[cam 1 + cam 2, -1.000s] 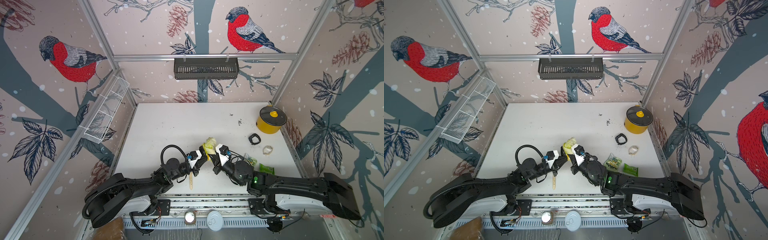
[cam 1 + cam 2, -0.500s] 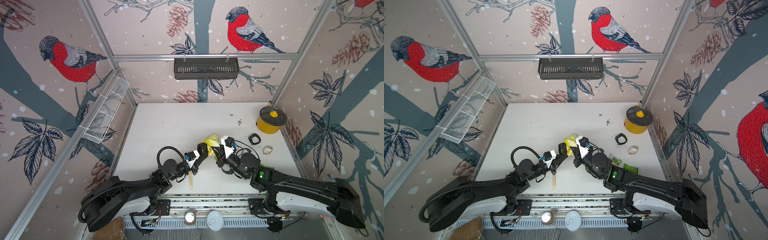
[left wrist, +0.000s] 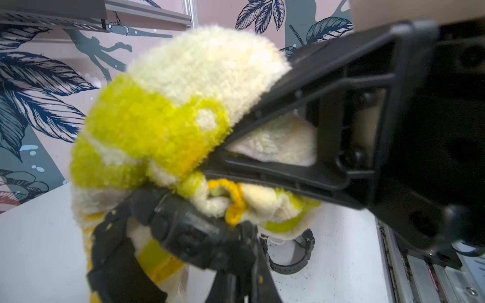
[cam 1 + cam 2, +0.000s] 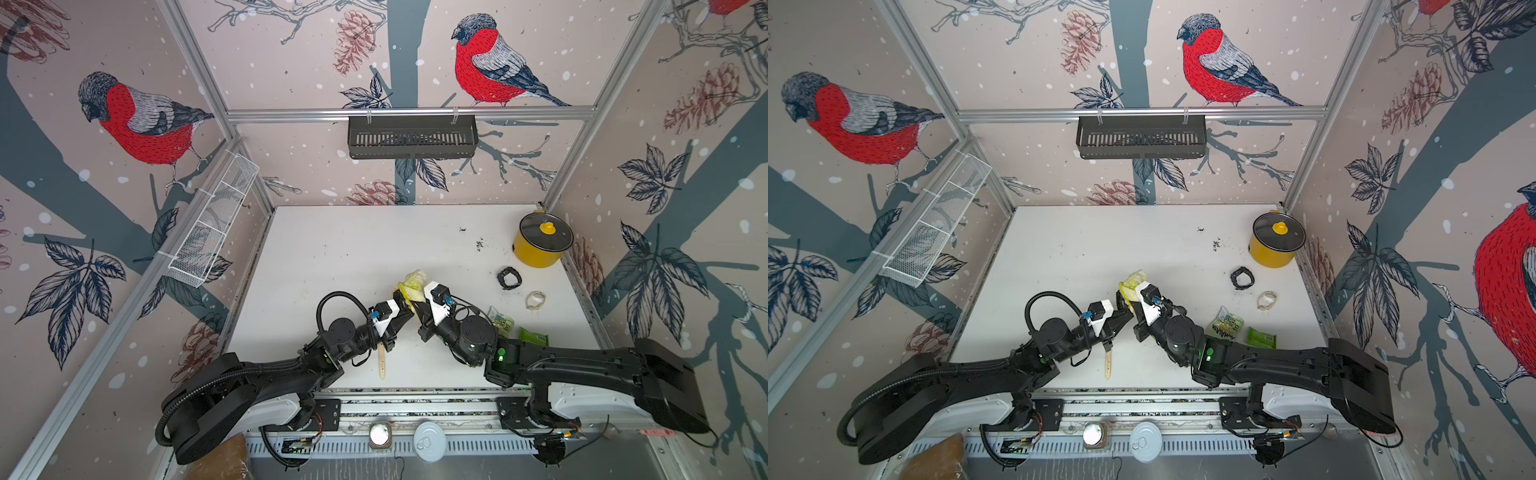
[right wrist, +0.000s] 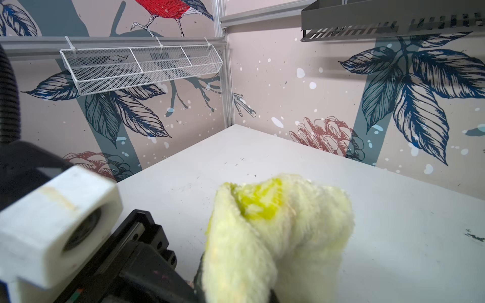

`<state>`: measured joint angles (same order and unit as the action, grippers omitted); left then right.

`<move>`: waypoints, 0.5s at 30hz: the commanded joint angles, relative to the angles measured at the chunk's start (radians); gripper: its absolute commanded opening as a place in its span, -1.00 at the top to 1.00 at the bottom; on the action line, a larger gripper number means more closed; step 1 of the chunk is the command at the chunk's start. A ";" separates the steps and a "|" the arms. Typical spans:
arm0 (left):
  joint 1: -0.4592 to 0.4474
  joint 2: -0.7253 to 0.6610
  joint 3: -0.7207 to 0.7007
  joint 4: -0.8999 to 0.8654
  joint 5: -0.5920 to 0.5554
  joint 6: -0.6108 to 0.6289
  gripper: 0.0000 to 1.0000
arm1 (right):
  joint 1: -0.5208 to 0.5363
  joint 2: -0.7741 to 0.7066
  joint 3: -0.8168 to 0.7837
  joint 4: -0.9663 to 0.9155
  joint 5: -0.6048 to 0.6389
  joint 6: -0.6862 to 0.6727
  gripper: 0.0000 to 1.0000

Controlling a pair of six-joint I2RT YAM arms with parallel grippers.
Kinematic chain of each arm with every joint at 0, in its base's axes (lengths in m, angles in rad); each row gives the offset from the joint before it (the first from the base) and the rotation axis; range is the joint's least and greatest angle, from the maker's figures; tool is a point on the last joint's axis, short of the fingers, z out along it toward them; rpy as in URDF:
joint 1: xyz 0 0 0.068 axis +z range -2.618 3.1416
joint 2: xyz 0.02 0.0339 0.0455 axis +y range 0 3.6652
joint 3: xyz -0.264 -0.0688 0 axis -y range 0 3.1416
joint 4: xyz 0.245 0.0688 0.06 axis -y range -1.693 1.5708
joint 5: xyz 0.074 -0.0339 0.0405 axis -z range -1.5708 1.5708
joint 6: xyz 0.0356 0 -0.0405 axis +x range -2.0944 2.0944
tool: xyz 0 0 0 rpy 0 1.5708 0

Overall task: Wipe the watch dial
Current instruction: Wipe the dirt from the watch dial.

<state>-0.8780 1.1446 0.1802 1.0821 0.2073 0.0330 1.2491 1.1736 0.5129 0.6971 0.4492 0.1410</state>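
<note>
Fluffy cream-and-yellow terry cloth (image 3: 168,110) bunched right up against a black rubber-strapped wristwatch (image 3: 183,230)!
The black right gripper (image 3: 217,168) has its jaws pinched tight on the cloth, a fold showing through its finger frame; the left gripper (image 3: 231,251) clamps the wristwatch, cloth touching its case. Beyond them, a second black watch strap (image 3: 291,254) lies looped on the white tabletop (image 3: 39,249).
</note>
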 commanded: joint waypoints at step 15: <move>0.001 0.000 0.038 0.137 0.007 0.045 1.00 | -0.063 -0.179 -0.089 -0.115 -0.005 0.054 0.95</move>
<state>-0.8780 1.1431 0.1986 1.0882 0.1837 0.0364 1.2129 1.0355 0.4160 0.6708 0.4438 0.1879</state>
